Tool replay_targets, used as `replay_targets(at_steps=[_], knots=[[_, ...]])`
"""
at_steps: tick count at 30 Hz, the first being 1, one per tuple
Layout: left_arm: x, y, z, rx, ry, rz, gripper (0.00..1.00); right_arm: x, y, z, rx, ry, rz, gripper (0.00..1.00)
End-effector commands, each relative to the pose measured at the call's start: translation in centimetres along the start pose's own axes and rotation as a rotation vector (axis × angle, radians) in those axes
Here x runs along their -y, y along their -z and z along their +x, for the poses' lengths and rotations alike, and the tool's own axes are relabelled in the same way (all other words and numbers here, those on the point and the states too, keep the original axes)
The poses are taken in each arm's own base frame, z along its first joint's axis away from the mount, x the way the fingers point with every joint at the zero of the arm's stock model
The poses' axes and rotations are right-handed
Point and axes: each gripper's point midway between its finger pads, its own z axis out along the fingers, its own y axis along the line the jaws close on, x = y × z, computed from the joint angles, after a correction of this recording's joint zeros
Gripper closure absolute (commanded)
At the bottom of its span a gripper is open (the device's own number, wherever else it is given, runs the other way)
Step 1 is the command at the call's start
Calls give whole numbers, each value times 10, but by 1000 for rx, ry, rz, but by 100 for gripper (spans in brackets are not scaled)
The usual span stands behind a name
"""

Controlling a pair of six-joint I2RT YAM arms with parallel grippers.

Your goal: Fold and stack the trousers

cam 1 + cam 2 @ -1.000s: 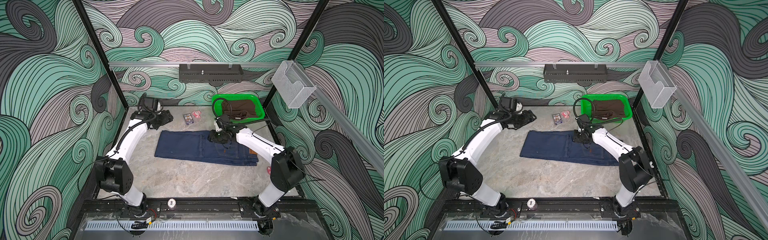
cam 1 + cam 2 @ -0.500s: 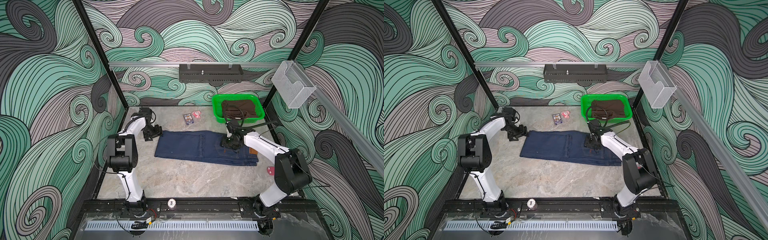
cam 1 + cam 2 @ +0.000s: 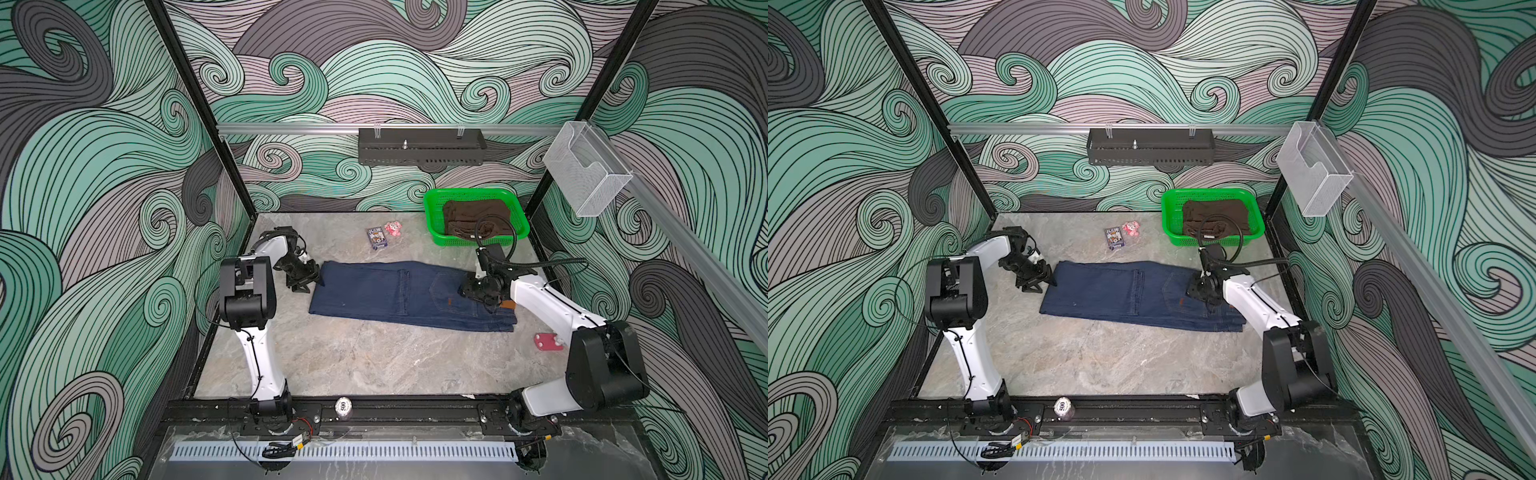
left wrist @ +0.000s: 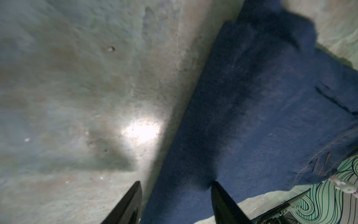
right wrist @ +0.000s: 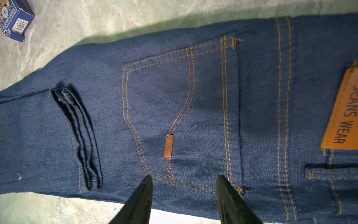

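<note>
Straddles an edge of the dark navy denim trousers (image 3: 386, 291) with left gripper (image 4: 175, 183), jaws parted, empty. Poises right gripper (image 5: 184, 177) over orange-stitched back pocket (image 5: 174, 108), jaws likewise apart.

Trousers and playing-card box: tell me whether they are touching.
Apart. Both top views show bare table between the playing-card box and the trousers.

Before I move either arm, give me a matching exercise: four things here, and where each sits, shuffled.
Things: 1 trousers; 2 brown cloth; 3 card box; 4 poker chip.
Places: A on the front rail; B in the green basket; C flat across the table; D on bare table beyond the trousers.
Pairs: 1-C, 2-B, 3-D, 4-A.
</note>
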Motion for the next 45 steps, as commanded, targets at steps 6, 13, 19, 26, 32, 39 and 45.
replay_targets(at_steps=[6,13,19,26,32,39,45], knots=[[1,-11,16,-122,-12,87,54,-5,10,-1,39,-39,-82,47],[5,-9,25,-147,-7,120,62,-1,10,-2,33,-59,-93,47],[12,-12,23,-143,3,154,78,2,7,-3,26,-74,-96,47],[17,-10,22,-129,-5,147,100,13,4,-7,32,-102,-67,46],[-8,16,6,1,44,-19,100,33,10,-16,73,-134,1,45],[-76,71,-7,190,211,-250,100,44,11,-16,71,-132,39,42],[-124,116,-9,285,288,-422,100,40,-3,-11,24,-127,18,42]])
